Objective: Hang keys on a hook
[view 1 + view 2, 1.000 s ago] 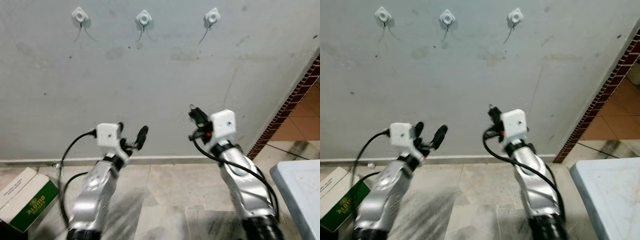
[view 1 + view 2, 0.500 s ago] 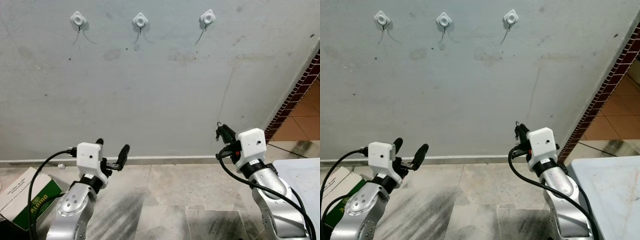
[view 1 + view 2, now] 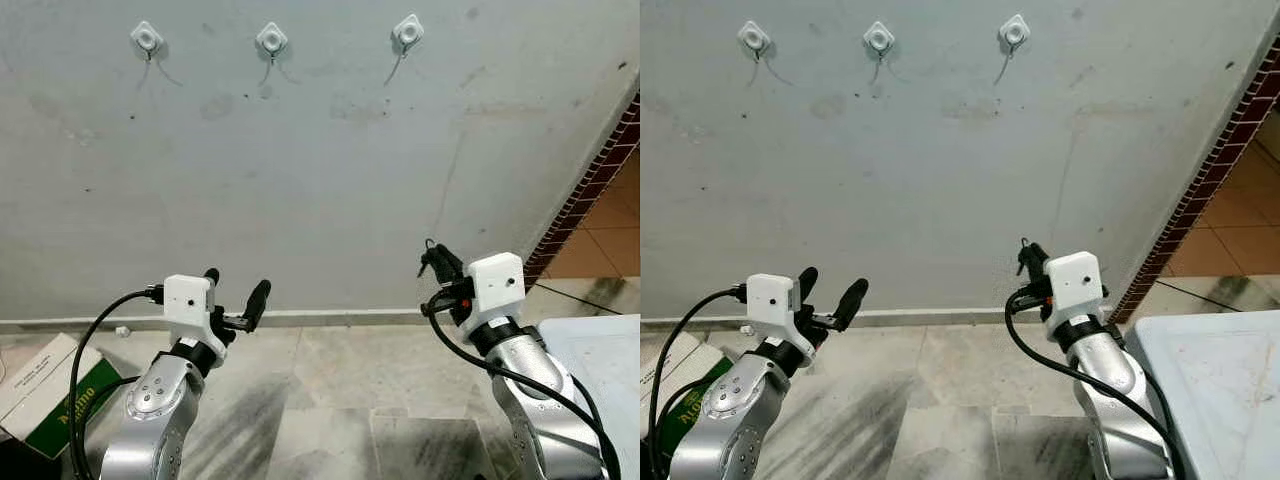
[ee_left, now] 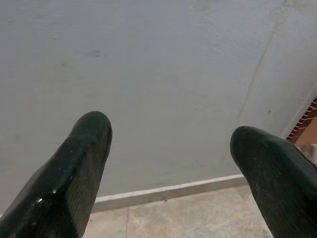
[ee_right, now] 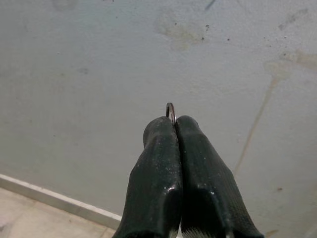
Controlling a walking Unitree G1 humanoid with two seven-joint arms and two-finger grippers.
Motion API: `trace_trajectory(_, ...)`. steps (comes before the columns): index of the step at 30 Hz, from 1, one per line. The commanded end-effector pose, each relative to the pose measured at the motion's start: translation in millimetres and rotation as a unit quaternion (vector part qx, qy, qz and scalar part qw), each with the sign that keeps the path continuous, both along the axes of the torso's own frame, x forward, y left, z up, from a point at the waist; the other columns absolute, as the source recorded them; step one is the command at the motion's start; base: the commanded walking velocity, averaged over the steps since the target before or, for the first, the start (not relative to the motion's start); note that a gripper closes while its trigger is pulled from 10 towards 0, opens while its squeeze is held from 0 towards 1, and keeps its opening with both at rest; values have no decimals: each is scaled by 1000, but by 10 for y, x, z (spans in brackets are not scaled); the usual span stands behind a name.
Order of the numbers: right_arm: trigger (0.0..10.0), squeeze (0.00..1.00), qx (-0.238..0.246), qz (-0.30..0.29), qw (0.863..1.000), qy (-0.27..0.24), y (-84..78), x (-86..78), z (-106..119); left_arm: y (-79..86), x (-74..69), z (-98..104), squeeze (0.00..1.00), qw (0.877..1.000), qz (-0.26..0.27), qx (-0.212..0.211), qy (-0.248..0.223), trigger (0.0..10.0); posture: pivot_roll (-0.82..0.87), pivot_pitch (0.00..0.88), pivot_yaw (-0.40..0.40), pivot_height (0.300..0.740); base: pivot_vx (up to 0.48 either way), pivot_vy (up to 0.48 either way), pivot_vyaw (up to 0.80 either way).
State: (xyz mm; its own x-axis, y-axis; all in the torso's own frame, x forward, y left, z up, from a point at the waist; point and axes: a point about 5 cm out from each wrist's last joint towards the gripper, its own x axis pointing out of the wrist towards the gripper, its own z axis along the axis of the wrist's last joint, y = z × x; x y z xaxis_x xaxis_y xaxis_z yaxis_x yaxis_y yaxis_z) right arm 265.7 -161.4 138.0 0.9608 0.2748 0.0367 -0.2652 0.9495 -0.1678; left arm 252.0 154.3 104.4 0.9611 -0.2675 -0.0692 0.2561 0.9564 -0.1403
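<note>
- Right tool (image 5: 174, 124): fingers pressed together, pinching the key ring (image 5: 170, 110); only a thin metal arc shows above the tips. It is held low, in front of the wall.
- Left tool (image 3: 235, 300): fingers spread wide, nothing held, idle at similar height.
- Step in hand, as judged: carrying the keys to a hook; not yet hung.
- Three hooks high on the wall; the right hook (image 3: 407, 31) is well above the right tool.
- Next move calls for a long raise, ring opening lined up with the hook tip.

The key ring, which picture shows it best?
The right wrist view: the key ring pokes out between the right gripper's closed jaws. In the left and right eye views it's a tiny dark speck above that gripper. The left wrist view looks at bare wall.
</note>
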Motion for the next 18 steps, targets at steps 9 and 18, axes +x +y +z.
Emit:
trace_trajectory(9,10000,0,-6,-9,1000,-9,-25,24,86,-35,11,27,0,1000,-12,-13,2,10000,-79,95,54,740,0,-437,0)
trace_trajectory(18,10000,0,-3,-5,1000,-8,-1,41,91,-31,26,53,0,999,-8,-33,-1,10000,-79,95,54,740,0,-104,0)
